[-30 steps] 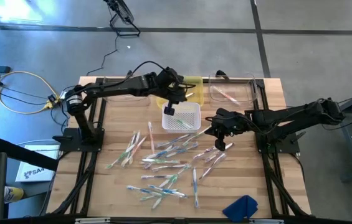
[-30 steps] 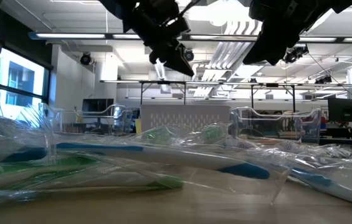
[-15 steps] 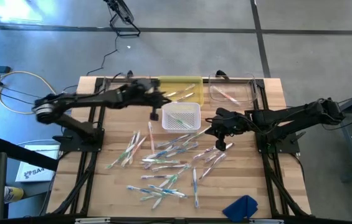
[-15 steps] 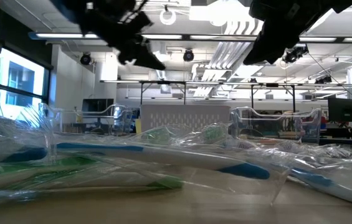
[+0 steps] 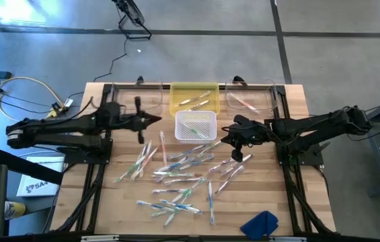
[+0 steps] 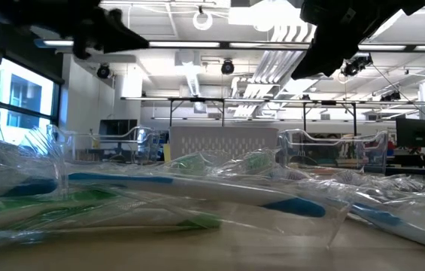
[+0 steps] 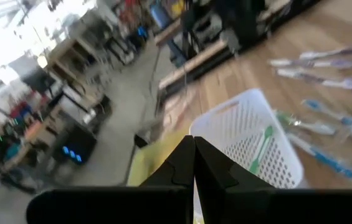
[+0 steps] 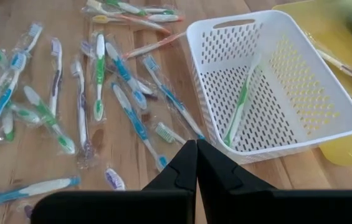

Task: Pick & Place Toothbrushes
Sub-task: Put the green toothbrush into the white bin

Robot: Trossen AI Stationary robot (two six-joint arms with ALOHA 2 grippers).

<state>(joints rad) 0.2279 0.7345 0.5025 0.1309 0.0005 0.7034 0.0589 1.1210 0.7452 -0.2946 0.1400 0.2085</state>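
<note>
Many wrapped toothbrushes (image 5: 176,171) lie scattered on the wooden table. One green toothbrush (image 8: 241,102) lies in the white basket (image 5: 195,126). Two or three more lie in the yellow tray (image 5: 194,97) behind it. My left gripper (image 5: 157,119) is shut and empty. It points about level toward the basket (image 7: 250,143) from the table's left, above the table. My right gripper (image 5: 225,139) hovers shut and empty just right of the basket, slanting down toward the pile; its tips (image 8: 195,152) show in the right wrist view.
Clear trays stand at the far left (image 5: 139,94) and far right (image 5: 250,99) beside the yellow tray; the right one holds a pink toothbrush. A blue cloth (image 5: 259,223) lies at the near right edge. Black frame rails run along both table sides.
My left gripper has drawn back from above the white basket toward the table's left edge. It has tipped from pointing down to about level and stayed shut. The right arm and the toothbrushes have kept still.
</note>
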